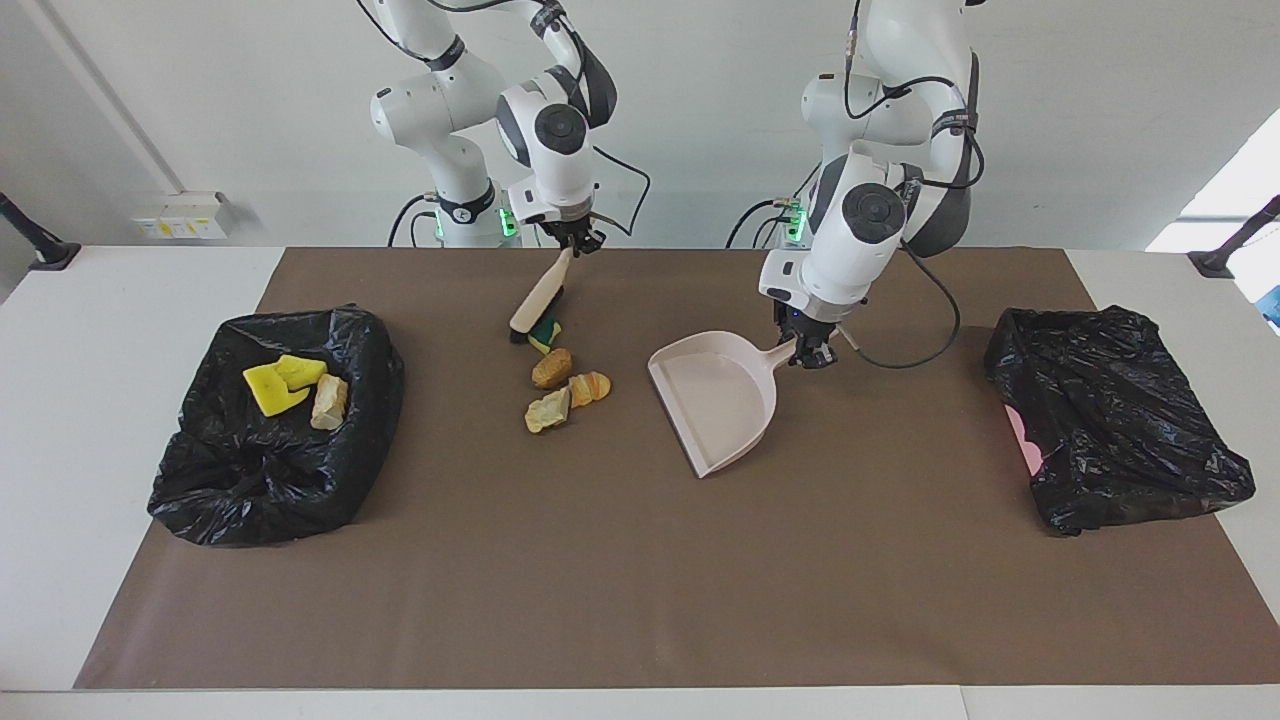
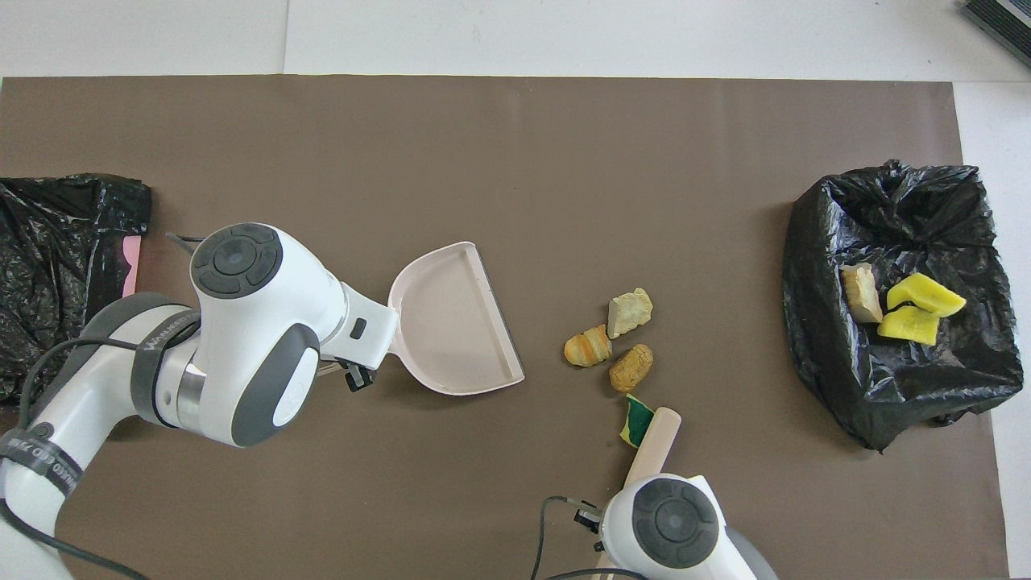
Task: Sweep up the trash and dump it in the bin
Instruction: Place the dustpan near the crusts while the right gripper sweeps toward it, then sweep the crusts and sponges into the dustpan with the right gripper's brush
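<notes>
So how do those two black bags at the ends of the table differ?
The bag at the right arm's end lies open with three scraps in it: two yellow, one tan. The bag at the left arm's end shows no scraps, only something pink at its edge. Both are crumpled black plastic on the brown mat.

A robotics lab, as we see it.
We find two arm bases (image 1: 455,215) at a white table (image 1: 120,300) before a bare wall (image 1: 700,100).
</notes>
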Controlling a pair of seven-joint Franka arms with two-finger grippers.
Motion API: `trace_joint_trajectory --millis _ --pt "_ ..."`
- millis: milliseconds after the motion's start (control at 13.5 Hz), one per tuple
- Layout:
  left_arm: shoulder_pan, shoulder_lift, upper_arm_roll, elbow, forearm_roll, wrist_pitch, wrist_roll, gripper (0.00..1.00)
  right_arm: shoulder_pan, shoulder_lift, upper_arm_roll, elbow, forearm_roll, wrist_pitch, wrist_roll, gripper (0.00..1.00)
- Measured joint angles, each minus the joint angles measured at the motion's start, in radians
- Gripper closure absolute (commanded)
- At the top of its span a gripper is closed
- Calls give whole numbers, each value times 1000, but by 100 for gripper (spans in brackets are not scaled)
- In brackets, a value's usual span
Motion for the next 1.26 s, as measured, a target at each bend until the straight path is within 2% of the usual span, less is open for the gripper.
trace_joint_trajectory --millis 149,297,520,892,1041,1264 --pt "-38 -2 -5 -44 -2 76 0 100 20 130 4 103 -27 38 23 100" --pt "-54 -3 -5 -58 -3 99 -1 100 16 240 0 228 -64 37 23 100" --pt "-54 -7 -2 -60 -4 103 -1 100 -6 337 -1 351 -99 21 -65 100" --pt "-54 -7 0 -61 -6 103 -1 100 -21 362 -1 437 -101 -39 -433 100" --pt "-54 -7 1 -61 -6 104 -1 100 -36 366 -1 490 -101 -115 -498 100" --pt "-54 -7 2 -61 -6 104 -2 100 -121 344 -5 548 -121 -226 -539 100"
